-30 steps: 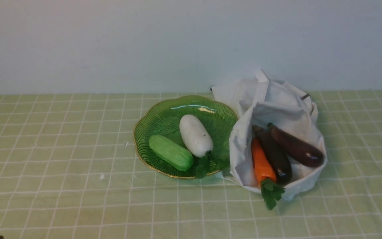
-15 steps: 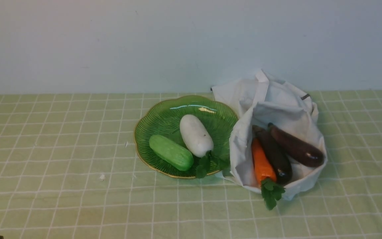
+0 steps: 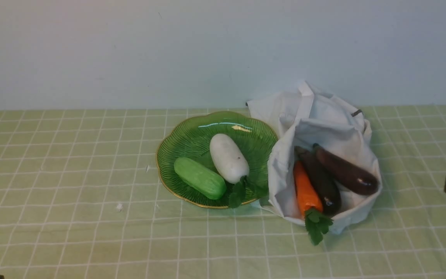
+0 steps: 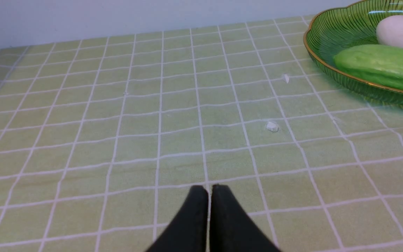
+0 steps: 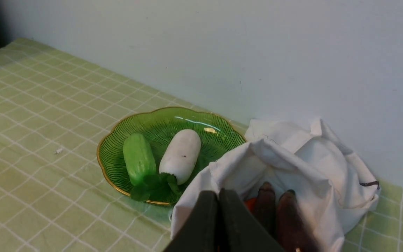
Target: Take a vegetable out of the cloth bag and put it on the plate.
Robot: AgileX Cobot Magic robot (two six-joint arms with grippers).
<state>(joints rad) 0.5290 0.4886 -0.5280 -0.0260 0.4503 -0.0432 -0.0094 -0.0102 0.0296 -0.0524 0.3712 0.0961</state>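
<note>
Centrally, white radish point(image 3: 229, 158) beside green cucumber point(image 3: 199, 178) on green plate point(image 3: 196, 126), cloth bag point(image 3: 281, 166) to the right with carrot point(image 3: 307, 190) and two eggplants, left tool point(image 4: 210, 190) and right tool point(image 5: 221, 196) each pressed together.

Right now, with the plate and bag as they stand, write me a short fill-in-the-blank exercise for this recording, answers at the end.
1. The plump white radish with green leaves lies on the ribbed green glass ____.
2. Beside it lies the light green ____.
3. The white cloth bag holds two dark purple ____.
4. The bag also holds one leafy-topped vegetable, coloured ____.

Missing words: plate; cucumber; eggplants; orange.
</note>
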